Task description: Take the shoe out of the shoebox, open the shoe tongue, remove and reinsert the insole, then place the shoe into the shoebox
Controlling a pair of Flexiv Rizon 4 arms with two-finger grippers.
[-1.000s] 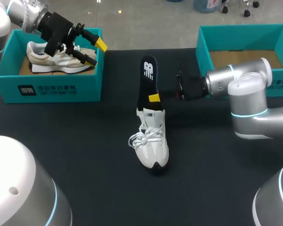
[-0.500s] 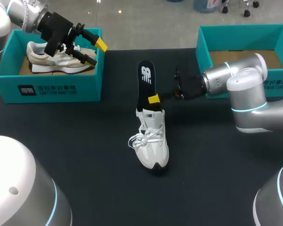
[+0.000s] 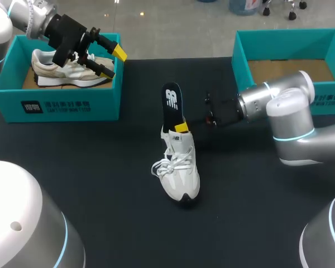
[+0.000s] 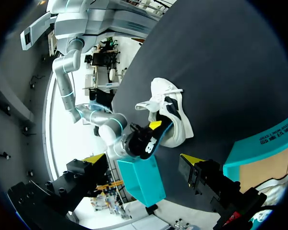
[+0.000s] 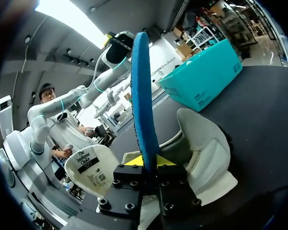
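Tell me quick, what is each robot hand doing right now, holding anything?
Left gripper: open, holding nothing.
Right gripper: shut on the flat black insole with a blue underside.

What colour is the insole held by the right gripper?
The insole is black with a white logo, best in the head view.

Soft, even light from above falls on my dark table [image 3: 100, 184], which swallows most of it. The white shoe [image 3: 180, 167] looks sharp there and casts only a faint shadow. Both wrist views bend hard toward their black rims. Beyond the table in my left wrist view, daylight blows out white. In my right wrist view a ceiling strip glares beside the insole [image 5: 143, 96], whose near face is shaded.
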